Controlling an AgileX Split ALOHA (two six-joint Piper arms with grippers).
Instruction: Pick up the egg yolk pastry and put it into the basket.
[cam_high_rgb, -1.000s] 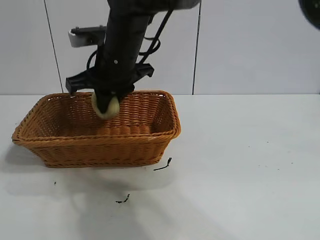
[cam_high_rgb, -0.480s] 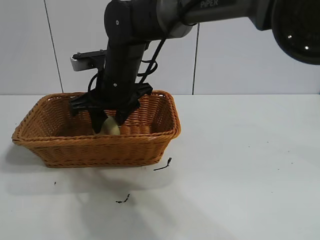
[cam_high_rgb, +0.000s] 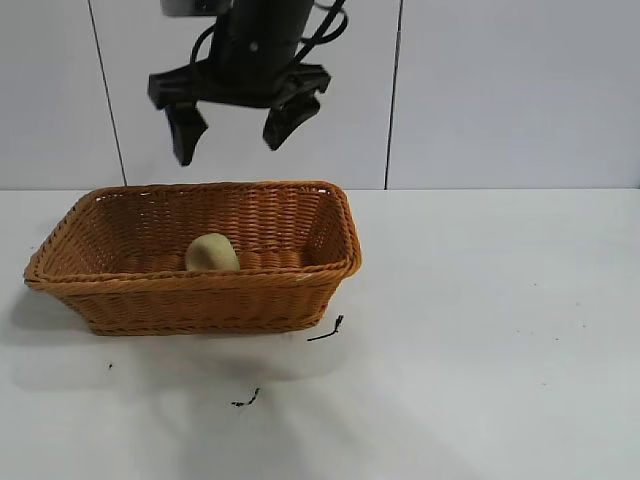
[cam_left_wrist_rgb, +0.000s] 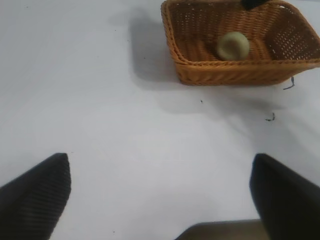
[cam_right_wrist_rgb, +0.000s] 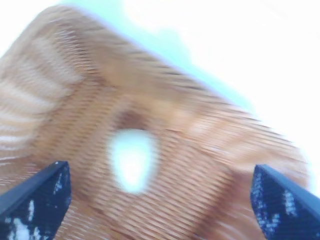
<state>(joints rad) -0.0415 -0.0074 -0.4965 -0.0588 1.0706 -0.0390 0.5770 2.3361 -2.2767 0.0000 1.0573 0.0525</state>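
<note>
Exterior view: egg yolk pastry (cam_high_rgb: 211, 253) (pale, domed) inside basket (cam_high_rgb: 200, 290).

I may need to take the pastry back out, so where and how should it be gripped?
Grip the pastry across its rounded sides, coming straight down from above: it sits dome-up on the basket floor and the flared walls block any sideways approach. The open right end effector already hangs overhead.

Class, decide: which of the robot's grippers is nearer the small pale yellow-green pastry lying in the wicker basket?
Right. The right gripper hangs open directly above the pale yellow-green egg yolk pastry in the orange-brown wicker basket. The left gripper sits open far off across the white table.
</note>
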